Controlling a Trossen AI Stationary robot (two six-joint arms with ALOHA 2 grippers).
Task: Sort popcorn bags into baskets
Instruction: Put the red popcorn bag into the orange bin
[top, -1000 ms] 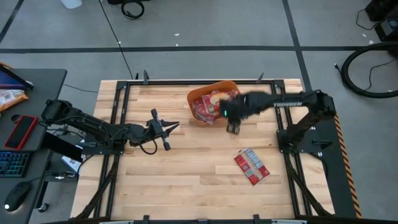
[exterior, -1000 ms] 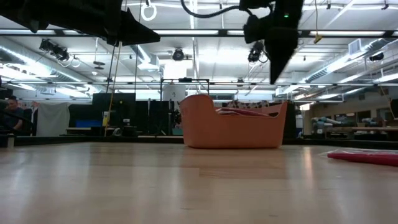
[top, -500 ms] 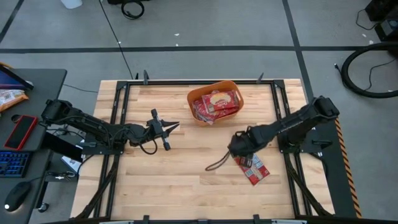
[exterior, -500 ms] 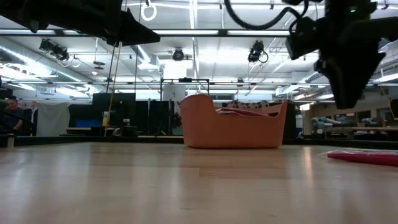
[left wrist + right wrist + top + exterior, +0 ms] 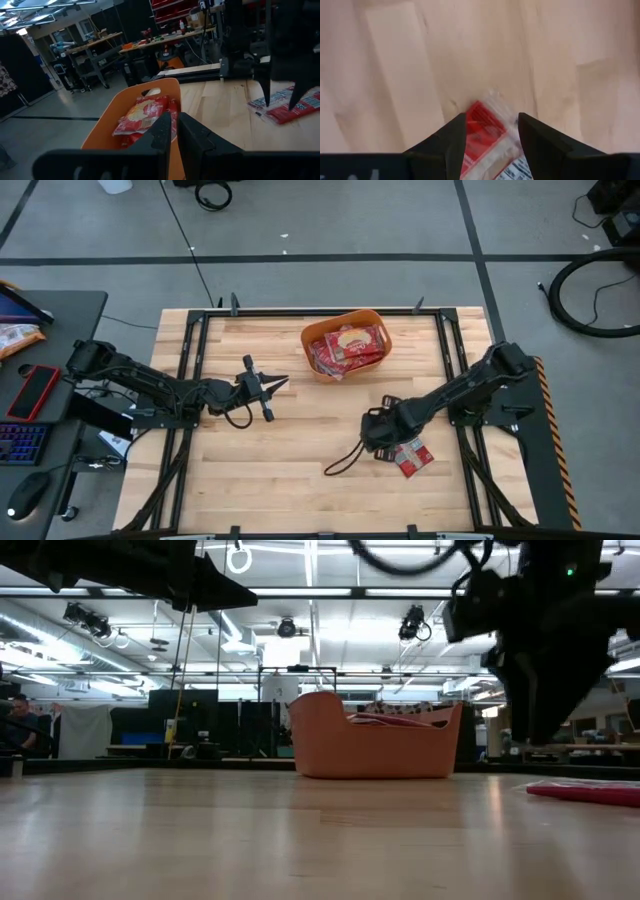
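Popcorn bags still to be sorted are down to one loose packet (image 5: 410, 455), lying flat on the table (image 5: 290, 470) at its near right part, well apart from the orange basket (image 5: 372, 318). The right hand (image 5: 492, 131) is poised directly above this packet, its two fingers (image 5: 451, 135) spread apart with nothing between them; one corner of the red wrapper is framed in the gap in the right wrist view. Whether the fingertips are already touching the packet cannot be told.

The step in hand is judged to be the approach to a pick. What is called for next is a descent onto the thin packet, a closing of the fingers on its edge, then a lift and a carry across to the basket.

Farther back, the left hand (image 5: 268, 383) is held idle over the left middle of the table, fingers parted and empty.

At the far edge one basket is counted. Several red bags (image 5: 345, 347) are piled inside it; their exact number cannot be told.
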